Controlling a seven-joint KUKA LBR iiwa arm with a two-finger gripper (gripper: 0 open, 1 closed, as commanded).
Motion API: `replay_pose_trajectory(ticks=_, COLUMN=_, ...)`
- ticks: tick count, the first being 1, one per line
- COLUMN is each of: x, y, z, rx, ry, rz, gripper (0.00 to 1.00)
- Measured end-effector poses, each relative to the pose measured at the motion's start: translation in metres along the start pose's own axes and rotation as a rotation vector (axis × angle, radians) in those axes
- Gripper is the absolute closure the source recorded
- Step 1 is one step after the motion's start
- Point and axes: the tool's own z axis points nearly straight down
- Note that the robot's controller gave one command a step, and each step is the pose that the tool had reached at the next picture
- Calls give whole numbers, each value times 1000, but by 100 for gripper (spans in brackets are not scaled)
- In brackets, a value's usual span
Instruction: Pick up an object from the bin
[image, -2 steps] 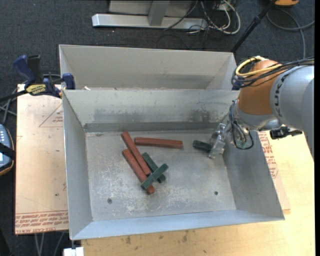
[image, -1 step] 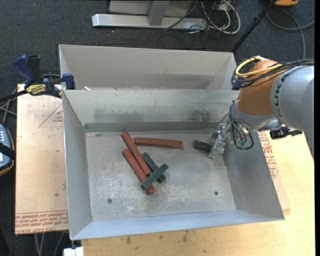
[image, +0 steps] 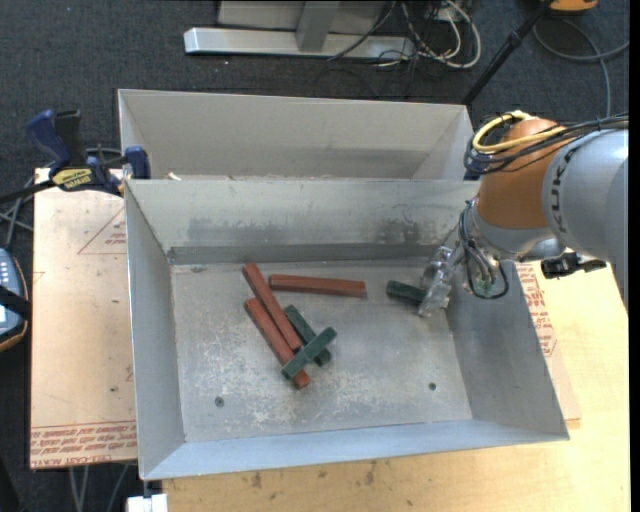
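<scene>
My gripper (image: 432, 297) hangs low at the right side of the bin, close to the right wall. A short dark green block (image: 403, 292) lies on the floor just left of its fingertips, touching or nearly touching them. Left of that lies a long reddish-brown stick (image: 316, 286), pointing left to right. Nothing shows between the fingers.
Near the bin's middle, two reddish-brown sticks (image: 268, 312) lie side by side on a slant, with two dark green blocks (image: 306, 345) crossed over their lower ends. The arm with its orange cover and cables leans in over the right rim.
</scene>
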Motion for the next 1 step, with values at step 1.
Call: replay_pose_trajectory(ticks=1, x=0, y=0, z=-13, rx=0, ry=-1, rz=0, gripper=100)
